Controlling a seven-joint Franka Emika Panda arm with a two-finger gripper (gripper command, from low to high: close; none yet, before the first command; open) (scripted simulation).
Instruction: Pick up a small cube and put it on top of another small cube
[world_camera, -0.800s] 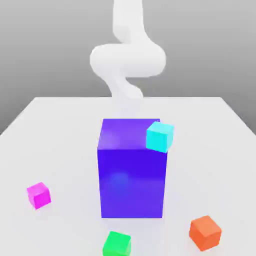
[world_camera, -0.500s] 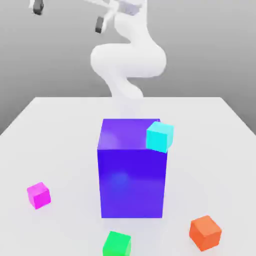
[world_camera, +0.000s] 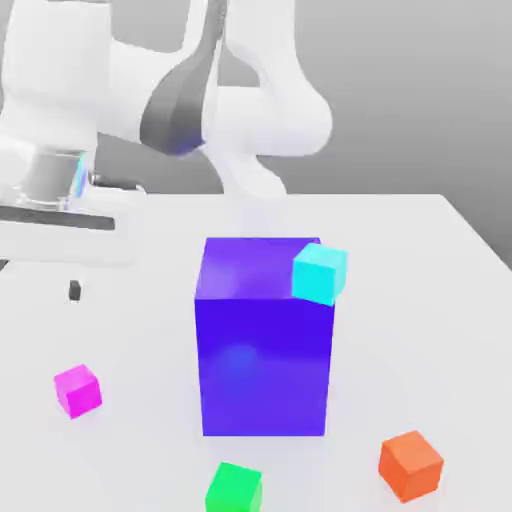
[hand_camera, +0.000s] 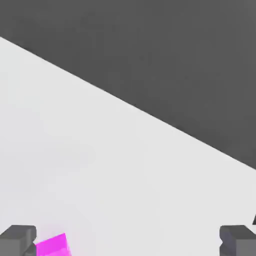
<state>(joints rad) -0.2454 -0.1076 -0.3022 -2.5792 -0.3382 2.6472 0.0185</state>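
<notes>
While the tool (hand_camera: 128, 241) stood open and empty above the tabletop (world_camera: 400, 330), the magenta cube (world_camera: 78, 391) lay below it — off-centre toward one finger, at the exterior view's left of the blue block (world_camera: 264, 365). Centring probably came before descent.

I have arm (world_camera: 285, 120) bent, reaching from back of exterior view toward its left edge. White wrist (world_camera: 55, 85) hangs upright above hand (world_camera: 65, 230), which sits broadside, dark strip across its housing. Gripper (hand_camera: 128, 240) points down, open wide (good spread from my seat). In hand view I see both grey fingers (hand_camera: 18, 241) well apart, tips facing each other.
</notes>
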